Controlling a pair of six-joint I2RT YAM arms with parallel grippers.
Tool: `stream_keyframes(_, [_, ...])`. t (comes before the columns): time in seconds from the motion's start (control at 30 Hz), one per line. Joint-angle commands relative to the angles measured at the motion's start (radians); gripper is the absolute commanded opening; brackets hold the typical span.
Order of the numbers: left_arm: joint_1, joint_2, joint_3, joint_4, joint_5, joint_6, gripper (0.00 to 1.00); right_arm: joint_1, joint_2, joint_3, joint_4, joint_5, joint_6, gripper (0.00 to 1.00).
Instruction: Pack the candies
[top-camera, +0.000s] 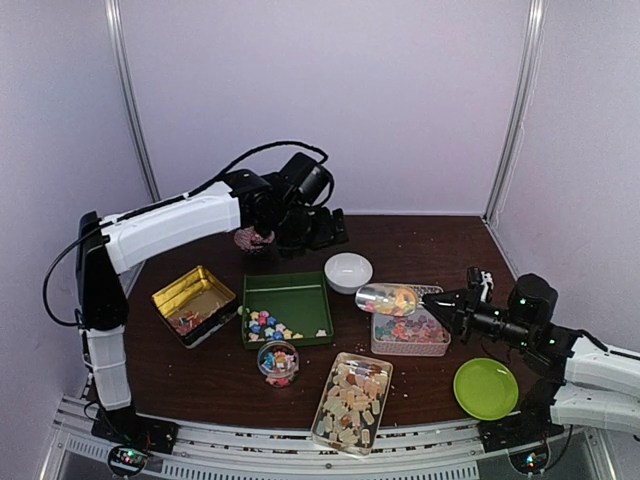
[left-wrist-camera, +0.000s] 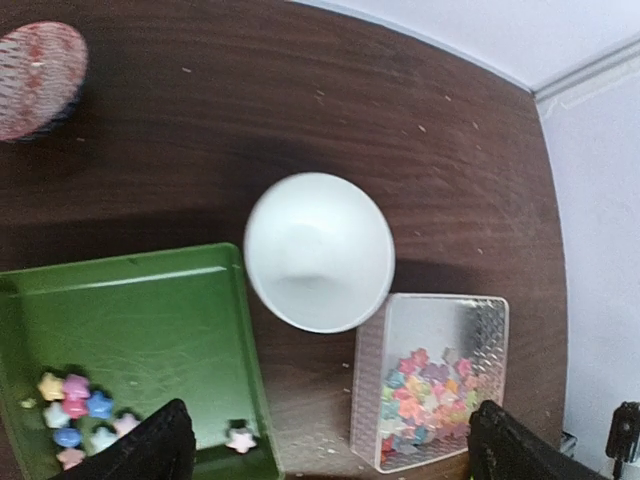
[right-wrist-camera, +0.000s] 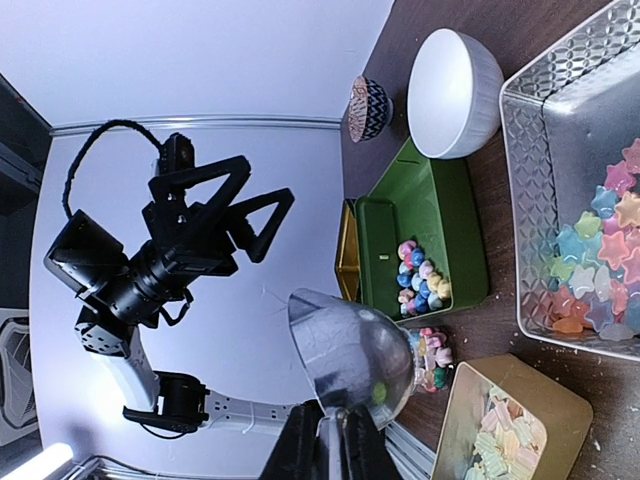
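The left gripper (left-wrist-camera: 332, 450) hangs with its black fingers spread wide above the dark wood-grain table (left-wrist-camera: 300, 100), over a smooth round white bowl (left-wrist-camera: 320, 250). The right gripper (right-wrist-camera: 330, 450) is clamped on the handle of a shiny metal scoop (right-wrist-camera: 350, 345). Pastel star-shaped candies (right-wrist-camera: 600, 250) are heaped in the embossed silver tray (right-wrist-camera: 520, 150), more sit in a corner of the green tray (left-wrist-camera: 150, 300), and pale chunky ones fill an oblong tin (right-wrist-camera: 555, 400).

Left sits the tin (top-camera: 190, 290), tray (top-camera: 290, 297) beside it with candies (top-camera: 268, 325) inside, bowl (top-camera: 348, 272) behind between tray and basket (top-camera: 410, 350), scoop (top-camera: 385, 297) above the basket, jar (top-camera: 278, 360) and second tin (top-camera: 327, 392) in front, plate (top-camera: 486, 388) far right.
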Motion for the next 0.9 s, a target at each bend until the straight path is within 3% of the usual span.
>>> stream_keyframes(0.0, [0.102,-0.142,-0.138,-0.061,-0.122,0.061,0.98,0.021,0.091,0.063,0.115,-0.031,-0.015,0.0])
stream_keyframes(0.23, [0.24,-0.422,-0.374,-0.061,-0.238,0.287,0.98,0.07,0.307,0.133,0.255,-0.08,-0.016,0.0])
stream_keyframes(0.5, [0.411,-0.696,-0.647,0.068,-0.218,0.422,0.98,0.201,0.601,0.236,0.461,-0.136,0.0,0.0])
stream_keyframes(0.87, [0.46,-0.705,-0.748,0.093,-0.174,0.466,0.98,0.257,0.769,0.328,0.421,-0.133,-0.02,0.0])
